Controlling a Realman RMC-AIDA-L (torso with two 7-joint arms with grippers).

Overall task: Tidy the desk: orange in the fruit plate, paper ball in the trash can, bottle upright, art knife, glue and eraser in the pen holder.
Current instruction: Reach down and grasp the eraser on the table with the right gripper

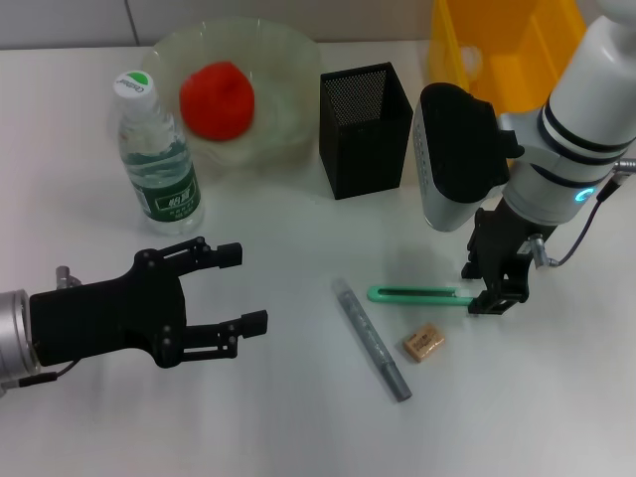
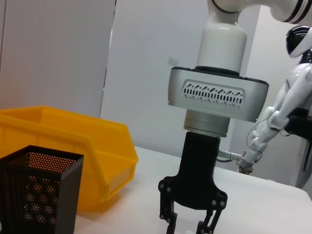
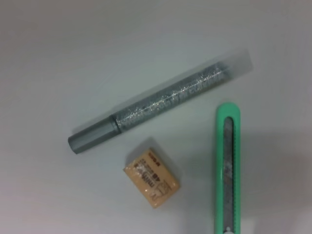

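The green art knife (image 1: 417, 294) lies flat on the white desk, and in the right wrist view (image 3: 227, 170) it runs off the frame's edge. My right gripper (image 1: 489, 288) grips the knife's right end; the left wrist view (image 2: 187, 226) shows its fingers apart just above the desk. A silver glue stick (image 1: 373, 340) (image 3: 151, 109) and a tan eraser (image 1: 423, 343) (image 3: 151, 179) lie beside the knife. The bottle (image 1: 159, 159) stands upright. The orange (image 1: 217, 99) sits in the fruit plate (image 1: 288, 70). My left gripper (image 1: 253, 288) is open and empty at the front left. No paper ball is in view.
The black mesh pen holder (image 1: 365, 129) (image 2: 39, 195) stands behind the knife, left of my right arm. A yellow bin (image 1: 507, 50) (image 2: 73, 141) sits at the back right. The glue stick and eraser lie between the two grippers.
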